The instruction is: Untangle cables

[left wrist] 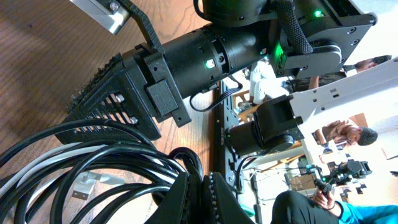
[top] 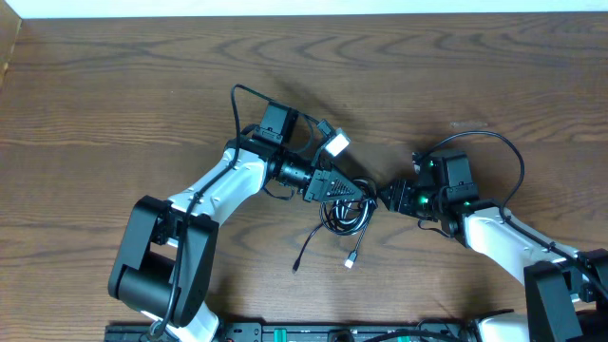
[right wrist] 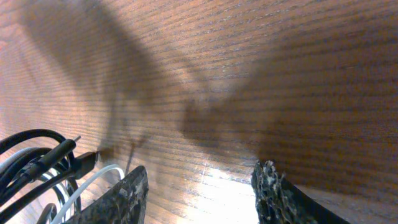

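Mid-table (top: pixel 142 76), as I watch from the console: the black cable (top: pixel 334 217) lies in a loose coil just in front of the left gripper (top: pixel 364 197), with two loose ends trailing toward the table's near edge. The white cable (right wrist: pixel 87 183) runs through the same bundle, tangled with the black loops. On my left wrist feed the left gripper's fingers (left wrist: pixel 186 194) are pressed together, the coil touching their left side. I cannot tell whether a strand is pinched between them. The right gripper (top: pixel 388 198) sits just right of the bundle, facing the left one. Its fingers (right wrist: pixel 118 199) stand apart with only bare wood between them, the black cable's plug end just to their left.
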### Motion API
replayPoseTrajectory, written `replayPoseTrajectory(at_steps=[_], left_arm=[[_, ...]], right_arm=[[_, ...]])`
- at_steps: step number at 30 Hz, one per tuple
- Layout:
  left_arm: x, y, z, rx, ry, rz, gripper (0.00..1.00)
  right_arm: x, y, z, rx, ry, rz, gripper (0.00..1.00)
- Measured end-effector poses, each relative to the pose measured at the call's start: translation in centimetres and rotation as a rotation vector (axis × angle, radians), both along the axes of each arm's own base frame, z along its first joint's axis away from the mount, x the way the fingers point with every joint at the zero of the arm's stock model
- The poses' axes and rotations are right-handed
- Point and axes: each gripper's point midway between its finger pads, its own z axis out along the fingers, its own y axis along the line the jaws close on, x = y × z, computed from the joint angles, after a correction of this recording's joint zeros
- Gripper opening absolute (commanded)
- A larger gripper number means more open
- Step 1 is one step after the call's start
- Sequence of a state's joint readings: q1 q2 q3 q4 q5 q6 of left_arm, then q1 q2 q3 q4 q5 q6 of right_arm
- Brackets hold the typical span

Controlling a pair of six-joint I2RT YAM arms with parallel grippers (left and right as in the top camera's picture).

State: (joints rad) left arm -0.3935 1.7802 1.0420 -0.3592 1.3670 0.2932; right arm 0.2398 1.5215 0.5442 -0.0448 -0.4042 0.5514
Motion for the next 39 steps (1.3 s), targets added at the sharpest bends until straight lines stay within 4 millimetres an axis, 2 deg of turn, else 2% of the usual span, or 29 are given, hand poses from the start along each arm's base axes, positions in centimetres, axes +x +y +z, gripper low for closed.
replayPoseTrajectory(at_steps=[24,33,39], left_arm=[[0.0,0.0,0.0,-0.013,-0.043,-0.011,0.07],[0.0,0.0,0.0,-0.023,-0.077,-0.02,0.07],[0.0,0.0,-0.1,-0.032,-0.118,-0.029,0.07]], right_arm=[[0.3,-0.6,-0.1,-0.033,-0.01,-0.022,0.55],[0.2,-0.8,-0.2,-0.044,-0.005,-0.03,0.49],[0.1,-1.0,-0.3,-0.054,0.003,-0.039,0.48]])
